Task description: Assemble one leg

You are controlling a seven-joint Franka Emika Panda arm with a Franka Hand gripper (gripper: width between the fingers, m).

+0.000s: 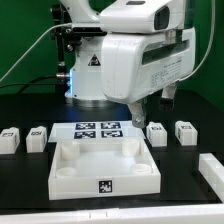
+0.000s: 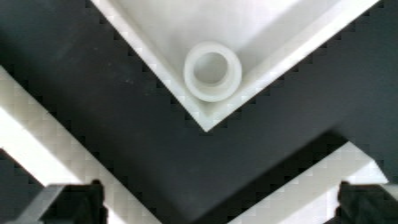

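Note:
The legs are small white tagged blocks on the black table: two at the exterior view's left [image 1: 10, 138] [image 1: 37, 137] and two at its right [image 1: 157, 131] [image 1: 185, 131]. The large white square panel [image 1: 70, 178] lies in front. My gripper [image 1: 140, 112] hangs near the panel's front right corner, apart from every leg. In the wrist view the gripper [image 2: 219, 205] is open and empty, with a dark fingertip [image 2: 75, 202] at each side. A panel corner with its round socket [image 2: 214, 72] lies ahead of the fingers.
The marker board [image 1: 100, 130] lies flat behind the panel, under the arm. A white raised piece [image 1: 210, 172] sits at the exterior view's right edge. Cables run behind the arm's base.

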